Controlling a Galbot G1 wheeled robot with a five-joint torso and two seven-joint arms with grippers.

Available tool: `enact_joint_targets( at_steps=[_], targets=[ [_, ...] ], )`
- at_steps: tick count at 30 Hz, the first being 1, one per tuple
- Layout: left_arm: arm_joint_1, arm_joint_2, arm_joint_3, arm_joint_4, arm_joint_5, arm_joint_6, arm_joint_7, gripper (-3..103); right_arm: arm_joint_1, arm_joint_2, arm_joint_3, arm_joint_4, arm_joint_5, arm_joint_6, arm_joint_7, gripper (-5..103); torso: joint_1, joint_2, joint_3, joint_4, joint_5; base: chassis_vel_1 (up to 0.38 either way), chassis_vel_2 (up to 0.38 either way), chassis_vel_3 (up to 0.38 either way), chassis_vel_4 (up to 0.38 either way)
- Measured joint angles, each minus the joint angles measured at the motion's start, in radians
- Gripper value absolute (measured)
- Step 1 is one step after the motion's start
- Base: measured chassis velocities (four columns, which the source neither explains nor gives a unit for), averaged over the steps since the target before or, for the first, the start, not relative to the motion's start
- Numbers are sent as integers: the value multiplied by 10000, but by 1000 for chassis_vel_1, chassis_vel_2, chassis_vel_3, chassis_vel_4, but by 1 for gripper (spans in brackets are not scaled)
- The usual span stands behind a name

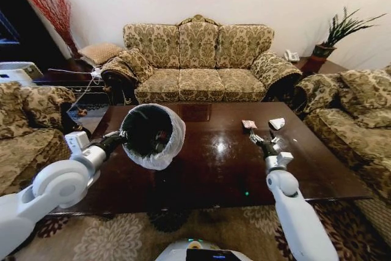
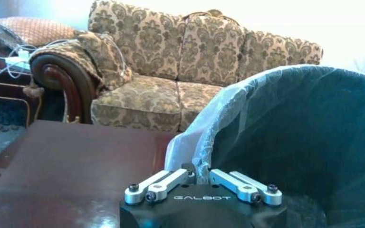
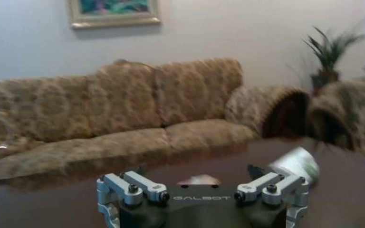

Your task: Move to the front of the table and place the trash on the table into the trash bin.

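Note:
My left gripper point(image 1: 124, 138) is shut on the rim of the trash bin point(image 1: 160, 151), holding it tilted above the left half of the dark brown table point(image 1: 208, 172), its black inside facing me. In the left wrist view the fingers pinch the bag-lined rim of the trash bin point(image 2: 277, 123). My right gripper point(image 1: 256, 139) hovers open low over the table's right half. Just beyond it lie two pieces of trash: a small pink wrapper point(image 1: 248, 124) and a white crumpled wad point(image 1: 277, 123). The right wrist view shows the pink wrapper point(image 3: 198, 179) and the white wad point(image 3: 294, 163) ahead of the open jaws.
A patterned sofa point(image 1: 198, 59) stands behind the table. Matching armchairs flank it on the left point(image 1: 30, 120) and right point(image 1: 354, 111). A potted plant point(image 1: 339, 32) sits on a side table at the back right. A patterned rug lies under the table's near edge.

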Motion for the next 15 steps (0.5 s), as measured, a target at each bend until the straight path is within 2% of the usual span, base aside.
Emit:
enact_joint_targets(
  at_steps=[1,4,8,12,15],
  targets=[
    [0,-38,12,-11,6,0,25,0,629,169,-205,-936,-58,239,4,100,0,0,1,-4,5,-225,-237,186,204],
    [1,-76,30,-40,12,0,47,0,1493,357,-504,-1917,-64,344,135,100,1,-1,1,-7,19,-199,-202,165,171],
    [38,-140,52,-88,21,-2,72,0,3018,647,-1048,-3454,322,335,350,100,0,0,0,-7,4,-92,-123,59,68],
    [70,-173,63,-69,29,-1,54,0,3972,859,-1477,-4541,681,289,481,100,1,0,1,1,-11,23,28,-10,-9],
    [73,-172,87,-7,40,-3,52,0,4541,1002,-1756,-5455,793,283,525,100,0,0,1,13,-7,70,92,-9,-24]
  ],
)
